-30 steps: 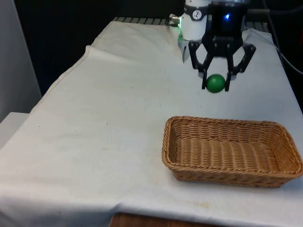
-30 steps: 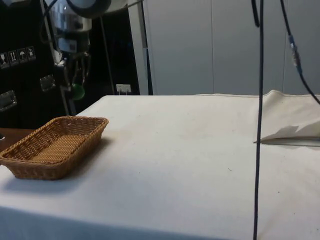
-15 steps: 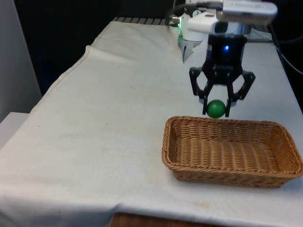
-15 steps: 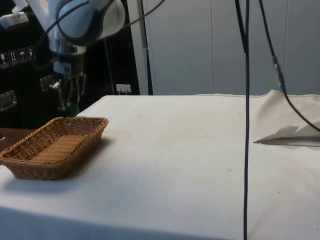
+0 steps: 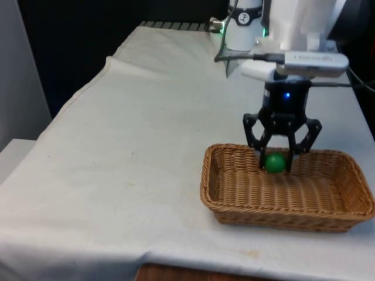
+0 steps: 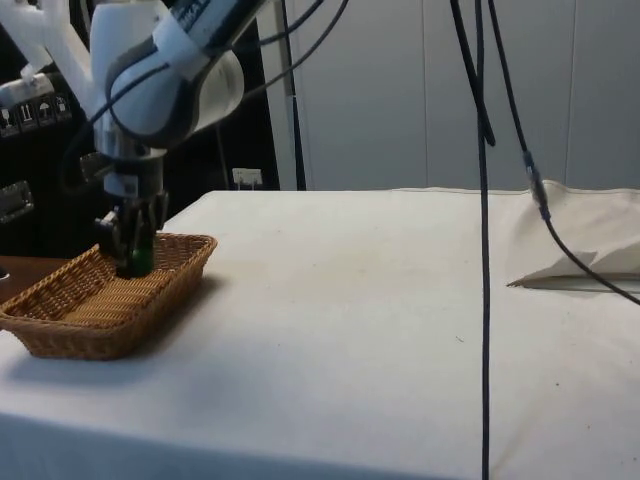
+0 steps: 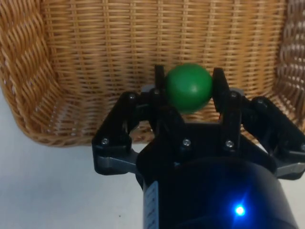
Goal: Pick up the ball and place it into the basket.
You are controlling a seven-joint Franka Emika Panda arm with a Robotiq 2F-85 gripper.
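The black gripper (image 5: pixel 275 164) is clenched on the green ball (image 5: pixel 275 162), one finger pressed against each side of it, as the wrist view shows plainly (image 7: pixel 188 88). Gripper and ball hang inside the wicker basket (image 5: pixel 234 199), below its rim and near its far wall. The basket rests on the white-clothed worktop (image 5: pixel 129 152), toward the front view's right.

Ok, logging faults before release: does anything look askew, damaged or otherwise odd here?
Nothing stands out. The gripper holds the green ball squarely between its fingers, low inside the wicker basket, which sits flat and intact on the white cloth.
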